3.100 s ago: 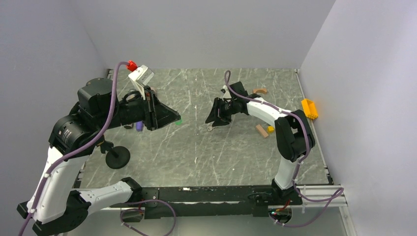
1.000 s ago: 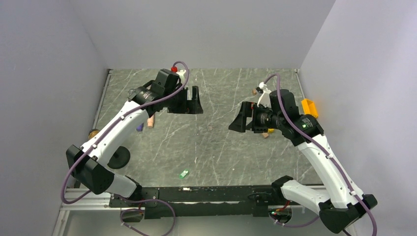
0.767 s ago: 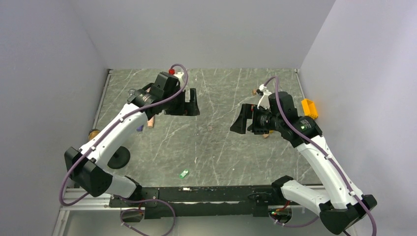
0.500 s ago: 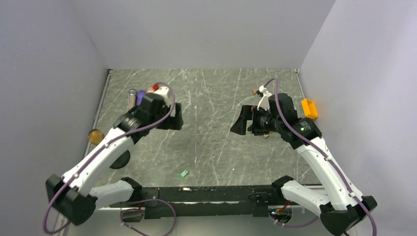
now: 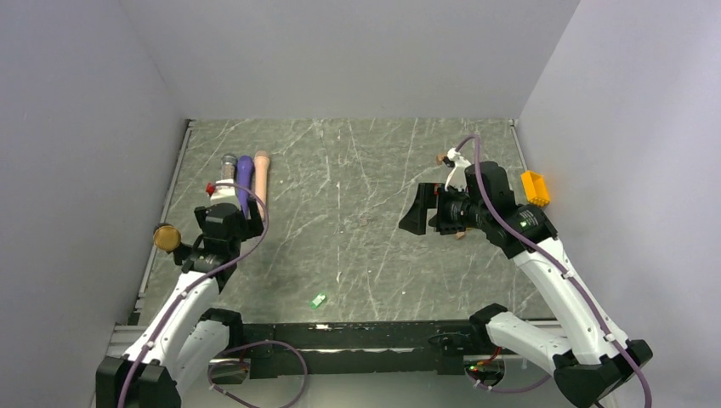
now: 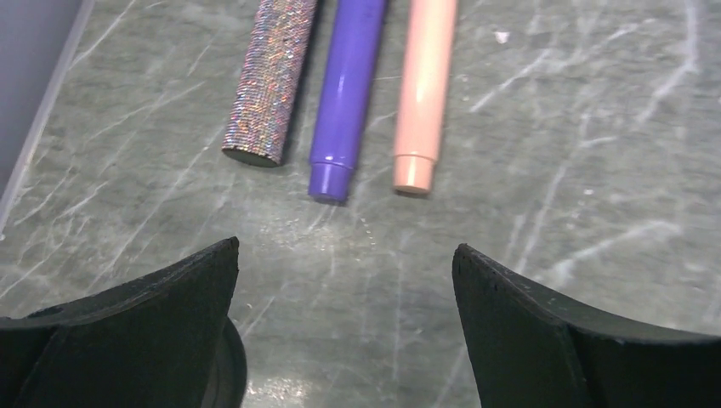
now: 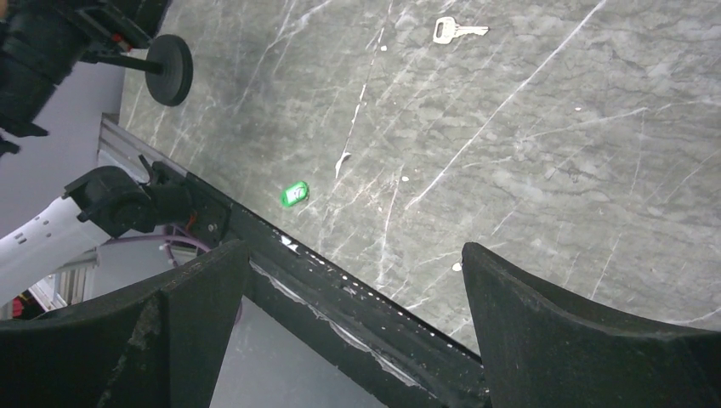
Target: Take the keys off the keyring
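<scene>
jaws: both pairs spread, empty | silver key (image 7: 455,31) lies well apart from green tag (image 7: 294,193) | step: separation looks done | next: probably just park

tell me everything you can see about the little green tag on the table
The small bright green plastic tag is a rounded rectangle with a paler centre. It lies flat and slightly skewed on the grey marbled tabletop, close to its near edge. Nothing touches it, and the silver metal key lies well apart, farther up the table. No ring shows on the tag, though it is too small to be sure.
</scene>
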Motion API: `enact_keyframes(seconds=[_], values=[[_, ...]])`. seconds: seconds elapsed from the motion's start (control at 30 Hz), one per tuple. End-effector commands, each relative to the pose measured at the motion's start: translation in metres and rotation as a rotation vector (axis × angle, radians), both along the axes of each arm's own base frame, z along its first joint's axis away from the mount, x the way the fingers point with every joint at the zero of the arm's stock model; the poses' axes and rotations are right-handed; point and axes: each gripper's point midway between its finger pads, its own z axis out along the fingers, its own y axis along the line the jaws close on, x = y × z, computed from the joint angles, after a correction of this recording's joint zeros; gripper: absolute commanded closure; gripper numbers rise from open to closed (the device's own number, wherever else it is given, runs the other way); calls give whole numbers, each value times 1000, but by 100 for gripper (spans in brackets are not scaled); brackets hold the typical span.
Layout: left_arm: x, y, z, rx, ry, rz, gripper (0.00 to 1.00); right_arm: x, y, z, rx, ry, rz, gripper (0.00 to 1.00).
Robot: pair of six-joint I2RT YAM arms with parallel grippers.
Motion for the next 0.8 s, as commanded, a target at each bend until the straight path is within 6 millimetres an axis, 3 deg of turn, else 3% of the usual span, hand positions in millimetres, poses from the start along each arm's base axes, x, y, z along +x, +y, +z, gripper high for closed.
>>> enact_keyframes(seconds=[0.0, 0.1, 0.27, 0.53, 0.77], values=[[25, 25, 24, 92, -223, 89, 1, -5, -4, 9, 3, -48, 3, 0], [27, 38, 10, 157, -259, 113, 1, -11, -8, 10, 2, -45, -1, 0], [43, 47, 3, 256, -287, 87, 1, -22, -10, 11, 39, -43, -17, 0], [76, 37, 5, 220, -357, -13, 1, -27, -18, 16, 71, -70, -79, 0], [76, 34, -6, 216, -432, -69, 0, -32, -21, 20, 96, -82, -101, 0]])
